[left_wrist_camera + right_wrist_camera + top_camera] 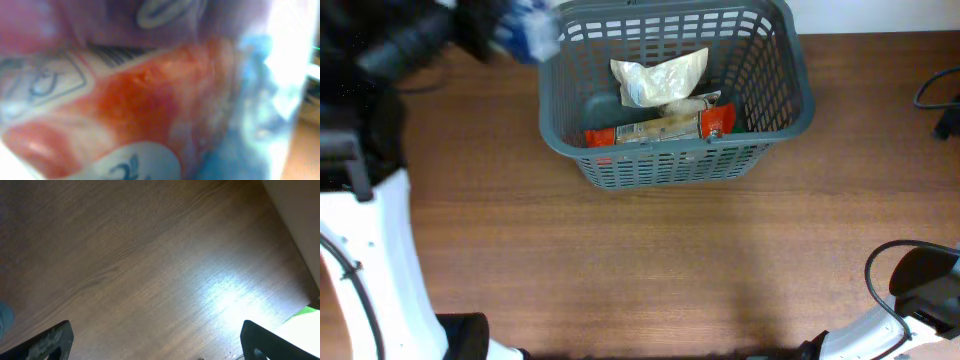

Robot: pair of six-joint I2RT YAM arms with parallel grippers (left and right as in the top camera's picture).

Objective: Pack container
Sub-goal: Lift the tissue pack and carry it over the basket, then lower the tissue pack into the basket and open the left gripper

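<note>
Hovering at upper left, left pincer (498, 28) clamps a blue-white packet (528, 36) beside the grey container (782, 100); right pincer (156, 341) gapes wide over the desk (150, 255).

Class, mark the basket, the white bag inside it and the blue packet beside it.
basket (670, 166): overhead view, front wall.
white bag (660, 78): overhead view, its middle.
blue packet (527, 34): overhead view, its blurred middle.

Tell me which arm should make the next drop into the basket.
Left. The left gripper holds a blue and white packet close to the container rim. The right gripper hangs open and empty over bare table, far from it.
</note>
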